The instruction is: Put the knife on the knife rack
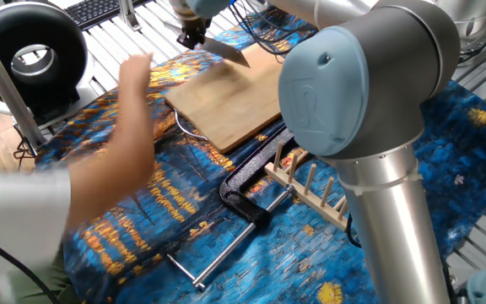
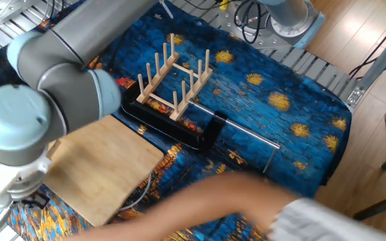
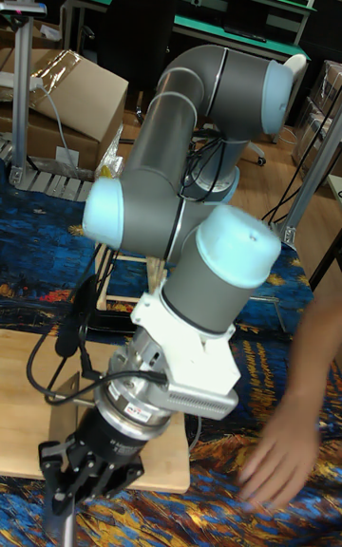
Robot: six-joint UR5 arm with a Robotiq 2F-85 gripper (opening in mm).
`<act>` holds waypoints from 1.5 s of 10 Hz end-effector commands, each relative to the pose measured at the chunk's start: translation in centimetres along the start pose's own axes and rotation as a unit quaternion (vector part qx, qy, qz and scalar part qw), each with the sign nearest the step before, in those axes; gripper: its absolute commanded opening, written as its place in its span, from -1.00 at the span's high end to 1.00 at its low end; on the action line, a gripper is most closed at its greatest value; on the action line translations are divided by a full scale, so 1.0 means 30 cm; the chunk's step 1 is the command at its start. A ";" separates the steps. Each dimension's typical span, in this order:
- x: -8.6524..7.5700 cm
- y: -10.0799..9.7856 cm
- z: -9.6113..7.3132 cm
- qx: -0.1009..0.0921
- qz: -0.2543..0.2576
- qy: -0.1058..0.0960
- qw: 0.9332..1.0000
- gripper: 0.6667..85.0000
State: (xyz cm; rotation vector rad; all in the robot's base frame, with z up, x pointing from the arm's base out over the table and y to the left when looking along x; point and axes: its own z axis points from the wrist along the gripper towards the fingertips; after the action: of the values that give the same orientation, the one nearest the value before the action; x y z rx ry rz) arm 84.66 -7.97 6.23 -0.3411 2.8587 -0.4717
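Observation:
The knife (image 1: 226, 52) is a broad grey blade sticking out to the right of my gripper (image 1: 192, 35), just above the far edge of the bamboo cutting board (image 1: 226, 101). The gripper is shut on the knife's handle end. In the tall fixed view the gripper (image 3: 66, 488) points down with a thin grey strip below it. The knife rack (image 1: 310, 190) (image 2: 173, 77) stands upright on the blue cloth beyond the board, apart from the gripper and with nothing between its pegs. The arm hides the gripper in the other fixed view.
A black clamp (image 1: 243, 203) (image 2: 186, 130) with a thin metal bar lies between board and rack. A person's blurred arm (image 1: 116, 152) (image 2: 246, 201) (image 3: 280, 443) reaches over the near side of the cloth. Cables and a keyboard lie behind the gripper.

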 end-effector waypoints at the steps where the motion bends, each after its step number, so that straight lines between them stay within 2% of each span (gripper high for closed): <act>1: 0.043 0.013 -0.104 -0.037 0.014 0.016 0.999 0.99; 3: 0.083 0.032 -0.203 -0.064 0.030 0.024 0.997 0.99; 4: 0.115 0.072 -0.265 -0.094 0.049 0.032 0.994 0.99; 6: 0.166 0.108 -0.358 -0.121 0.064 0.039 0.990 0.99; 7: 0.174 0.137 -0.373 -0.137 0.081 0.045 0.986 0.99; 8: 0.174 0.147 -0.376 -0.143 0.085 0.046 0.985 0.99; 10: 0.155 0.177 -0.384 -0.161 0.078 0.035 0.983 0.99; 12: 0.121 0.185 -0.386 -0.168 0.069 0.014 0.983 0.99; 13: 0.116 0.178 -0.384 -0.164 0.065 0.011 0.984 0.99; 14: 0.127 0.164 -0.379 -0.156 0.064 0.016 0.986 0.99; 15: 0.143 0.175 -0.383 -0.161 0.074 0.028 0.984 0.99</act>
State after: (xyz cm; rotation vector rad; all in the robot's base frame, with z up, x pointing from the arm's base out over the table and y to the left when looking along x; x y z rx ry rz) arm 76.99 -1.30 14.03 -0.1912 2.9765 -0.0183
